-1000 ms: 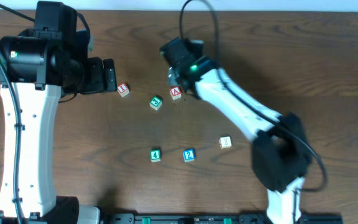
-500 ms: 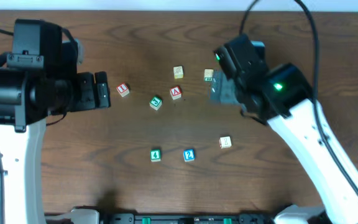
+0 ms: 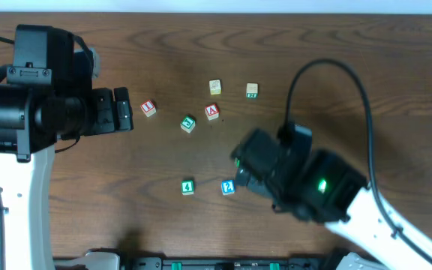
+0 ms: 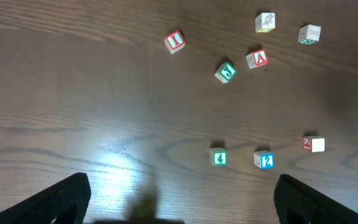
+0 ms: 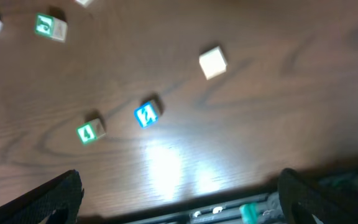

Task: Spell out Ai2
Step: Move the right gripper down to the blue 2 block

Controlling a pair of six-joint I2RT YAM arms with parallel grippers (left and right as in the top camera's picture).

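- Three task blocks are on the table, and none are lined up yet.
- Left gripper [image 3: 125,110] sits by the left edge with its jaws wide apart and nothing in them. The red I block [image 3: 148,108] is just beside its tips.
- A green block [image 3: 188,124] lies between the I and the red A block [image 3: 212,112], closer to the A, all toward the far edge. It would get in the way of a tidy row there.
- The green 4 block [image 3: 187,187] and blue 2 block [image 3: 227,187] sit side by side toward the near edge, near each other but not touching.
- Right gripper [image 5: 179,180] hangs over that pair, jaws spread wide and empty. Its wrist view is blurred.
- My read is that the 2 is the pick in hand. Centre over it, square the fingers to two flat faces, and come straight down.
- Close across the axis that keeps both fingers clear of the 4, so the 4 isn't nudged.
- Set it down digit-up, last in the row, and leave a slot for the I after the A.
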